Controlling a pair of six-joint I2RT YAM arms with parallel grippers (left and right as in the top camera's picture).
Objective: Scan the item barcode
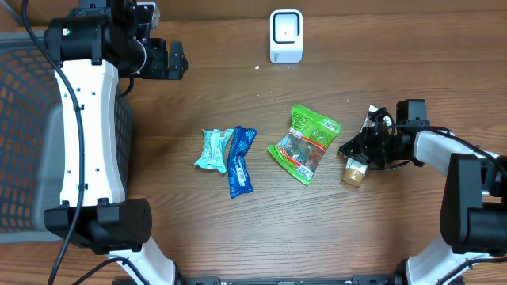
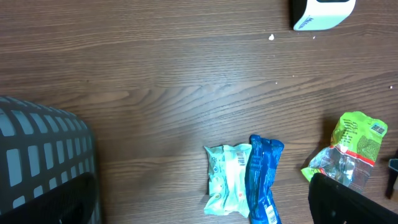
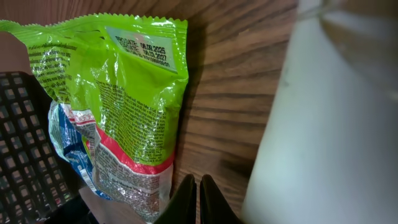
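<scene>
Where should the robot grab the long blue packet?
Probably across its narrow lower half, coming straight down from above. The blue packet lies flat and is slim enough to pinch, and the pale packet touches only its other half.

I see the white scanner [image 1: 286,36] standing upright near the surface's far edge. Around mid-surface, a teal packet [image 1: 212,150] lies flat, touching a blue packet [image 1: 240,161]. A green snack bag [image 1: 304,143] lies flat nearer the right edge, with a partly hidden tan-capped bottle [image 1: 353,174] just beyond it.
</scene>
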